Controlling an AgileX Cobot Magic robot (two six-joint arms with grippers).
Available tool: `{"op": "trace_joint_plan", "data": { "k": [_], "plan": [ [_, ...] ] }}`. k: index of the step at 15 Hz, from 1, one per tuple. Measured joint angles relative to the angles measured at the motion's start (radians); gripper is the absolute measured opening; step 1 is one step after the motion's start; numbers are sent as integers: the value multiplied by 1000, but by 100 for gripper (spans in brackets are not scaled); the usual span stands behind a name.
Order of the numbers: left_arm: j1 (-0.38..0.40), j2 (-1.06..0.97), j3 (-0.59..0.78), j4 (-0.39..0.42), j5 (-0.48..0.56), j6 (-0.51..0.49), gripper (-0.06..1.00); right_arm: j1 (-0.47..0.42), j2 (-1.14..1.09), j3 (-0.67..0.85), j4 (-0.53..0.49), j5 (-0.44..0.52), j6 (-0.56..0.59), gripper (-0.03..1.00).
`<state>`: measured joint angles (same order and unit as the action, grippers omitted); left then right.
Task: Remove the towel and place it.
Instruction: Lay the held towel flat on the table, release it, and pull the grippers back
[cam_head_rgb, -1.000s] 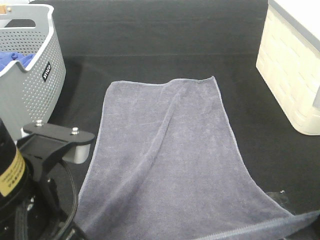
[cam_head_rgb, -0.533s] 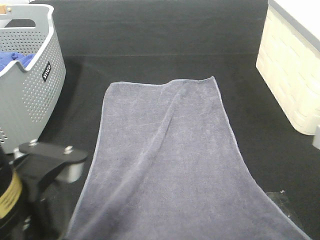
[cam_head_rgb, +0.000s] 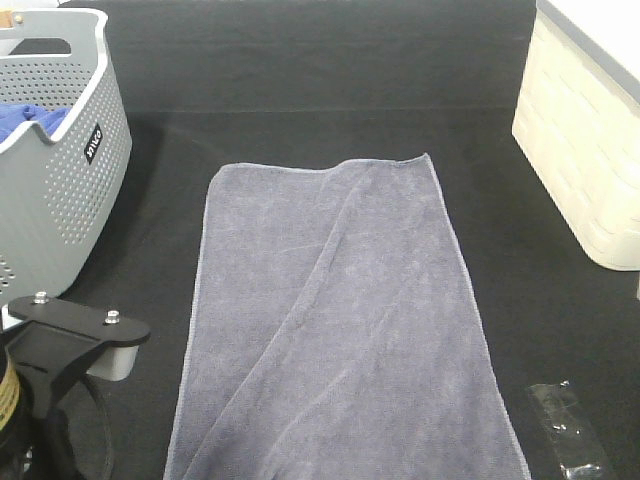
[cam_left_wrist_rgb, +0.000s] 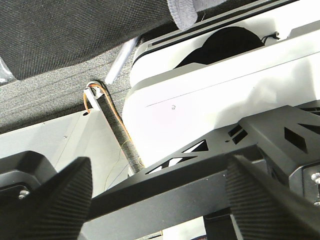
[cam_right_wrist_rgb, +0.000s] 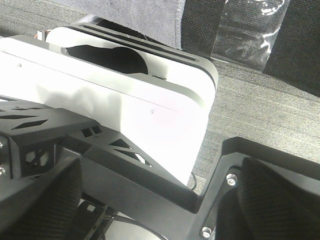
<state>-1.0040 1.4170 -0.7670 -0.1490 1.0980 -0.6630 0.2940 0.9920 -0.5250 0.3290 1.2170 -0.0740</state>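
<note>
Towel (cam_head_rgb: 345, 320), a large slate-grey terry rectangle with stitched hem, lies spread on black fabric-covered table (cam_head_rgb: 300, 60); it fills the middle of the high view down to the bottom edge; one soft crease runs diagonally from its upper right toward its lower left; nothing grips it.

Grey perforated plastic basket (cam_head_rgb: 60, 190) with white rim stands at upper left, apart from the towel; bright blue cloth (cam_head_rgb: 25, 118) is bunched inside; small black tag (cam_head_rgb: 94, 141) on the basket wall carries white letters turned sideways, too small to read for certain.

Cream woven-pattern bin (cam_head_rgb: 580, 150) at upper right, well apart from the towel; crumpled clear plastic wrapper (cam_head_rgb: 565, 435) on the table at lower right, near the towel's right hem.

Black bracket (cam_head_rgb: 75, 325) of the left arm, two screw heads on it, at lower left; yellow label (cam_head_rgb: 6, 392) at the frame edge, print not legible.

Left gripper (cam_left_wrist_rgb: 160, 200): ribbed black fingers (cam_left_wrist_rgb: 60, 200) stand wide apart, nothing between them; a pale towel corner shows beyond the white base housing (cam_left_wrist_rgb: 200, 95).

Right gripper (cam_right_wrist_rgb: 155, 200): fingers likewise spread, empty; the towel's edge and the wrapper lie beyond.
</note>
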Motion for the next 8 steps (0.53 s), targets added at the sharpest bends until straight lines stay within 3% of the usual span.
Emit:
{"op": "trace_joint_plan", "data": {
  "k": [2,5,8],
  "plan": [
    [0,0,-21,15,1,0,71,0,0,-1,-1,0,-1,81],
    [3,-1,-87,129,-29,0,71,0,0,-44,-9,-32,-2,79],
    [88,-1,-161,221,-102,0,71,0,3,-142,-24,-78,-5,72]
  ]
}}
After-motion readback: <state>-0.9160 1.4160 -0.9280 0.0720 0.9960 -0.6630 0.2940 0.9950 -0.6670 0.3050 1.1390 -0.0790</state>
